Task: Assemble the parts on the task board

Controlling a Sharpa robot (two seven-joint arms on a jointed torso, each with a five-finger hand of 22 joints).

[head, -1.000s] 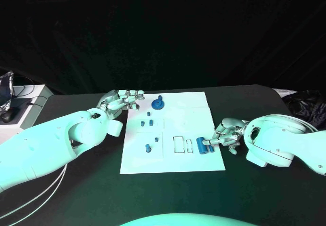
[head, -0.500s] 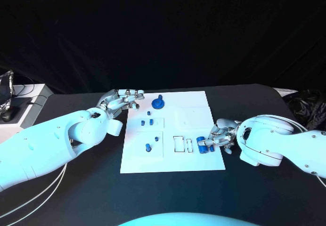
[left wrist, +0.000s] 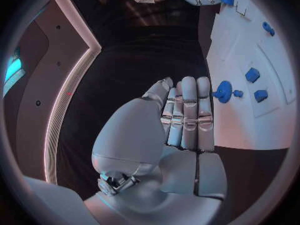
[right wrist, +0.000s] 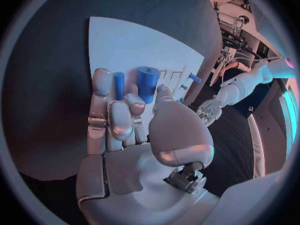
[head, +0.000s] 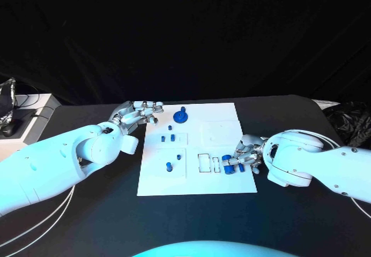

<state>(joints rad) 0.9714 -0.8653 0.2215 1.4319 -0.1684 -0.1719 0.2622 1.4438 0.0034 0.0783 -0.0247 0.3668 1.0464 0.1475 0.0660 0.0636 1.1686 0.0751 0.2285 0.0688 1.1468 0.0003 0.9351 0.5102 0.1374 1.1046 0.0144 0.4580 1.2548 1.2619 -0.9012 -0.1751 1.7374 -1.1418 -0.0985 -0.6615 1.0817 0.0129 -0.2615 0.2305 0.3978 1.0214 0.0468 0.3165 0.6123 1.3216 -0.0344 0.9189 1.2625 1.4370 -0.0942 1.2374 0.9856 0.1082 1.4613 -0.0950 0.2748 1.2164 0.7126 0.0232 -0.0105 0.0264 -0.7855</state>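
Note:
The white task board (head: 224, 131) lies mid-table. On it are a round blue part (head: 181, 116), several small blue pegs (head: 169, 167) and two blue cylinders, a thick one (head: 229, 165) and a thin one (head: 240, 167), lying side by side by its right edge. My right hand (head: 247, 154) hovers right over these cylinders. In the right wrist view its fingers (right wrist: 102, 85) lie alongside the thin cylinder (right wrist: 119, 85) and its thumb sits next to the thick cylinder (right wrist: 148, 81); neither is lifted. My left hand (head: 139, 113) hovers at the board's far left corner, holding nothing, fingers (left wrist: 187, 110) straight and side by side.
Two white rectangular slots (head: 203, 163) sit just left of the cylinders. The round part (left wrist: 223, 91) and two small blue blocks (left wrist: 252, 75) lie on the board (left wrist: 275, 60) close ahead of my left hand. Black table (head: 294, 118) surrounds the board.
My right arm and hand have shifted slightly left, staying over the two cylinders. The cylinders stay on the board. My left hand has not moved.

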